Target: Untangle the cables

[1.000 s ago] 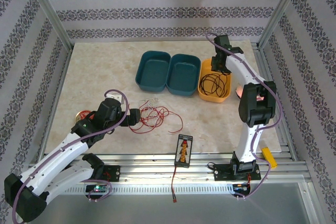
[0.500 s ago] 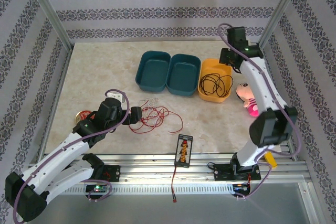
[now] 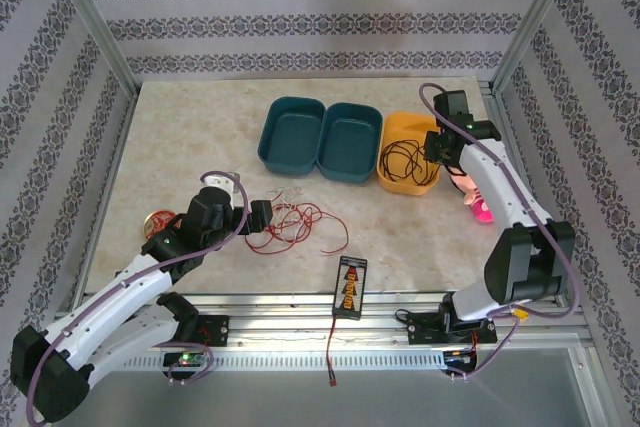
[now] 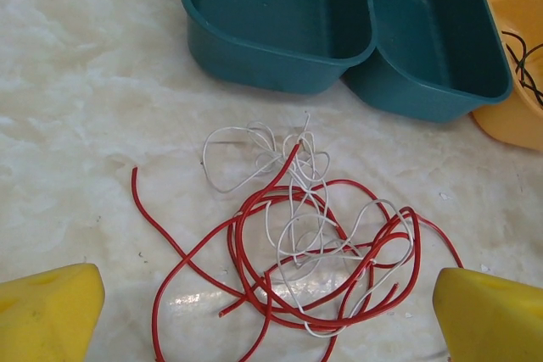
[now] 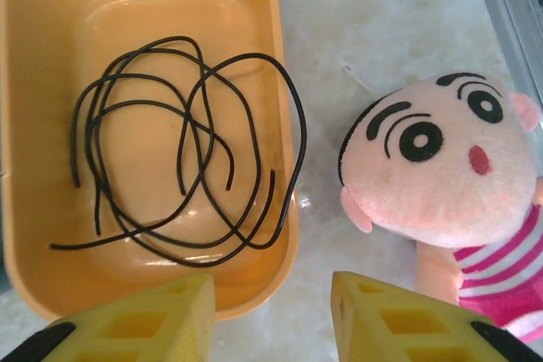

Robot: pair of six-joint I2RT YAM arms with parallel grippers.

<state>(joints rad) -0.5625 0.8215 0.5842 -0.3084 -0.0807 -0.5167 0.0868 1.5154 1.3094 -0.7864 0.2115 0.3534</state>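
Note:
The red cable (image 3: 292, 227) (image 4: 186, 259) and the whitish cable (image 3: 284, 196) (image 4: 293, 146) lie tangled together on the marble table. My left gripper (image 3: 262, 217) (image 4: 267, 311) is wide open just short of the tangle, which lies between its yellow fingers (image 4: 47, 311), untouched. The black cable (image 3: 408, 159) (image 5: 303, 133) lies coiled by itself in the yellow tub (image 3: 392, 183) (image 5: 51, 277). My right gripper (image 3: 440, 147) (image 5: 271, 320) hovers over the tub's right rim, open, with nothing between its fingers.
Two teal tubs (image 3: 292, 135) (image 3: 350, 142) stand side by side left of the yellow one. A pink plush doll (image 3: 470, 192) (image 5: 441, 175) lies right of the yellow tub. A small black device (image 3: 350, 287) with a red lead sits at the near edge.
The right arm swung up and out to the right from above the yellow tub, then came to hover by the tub's right rim. The left gripper crept slightly toward the tangle.

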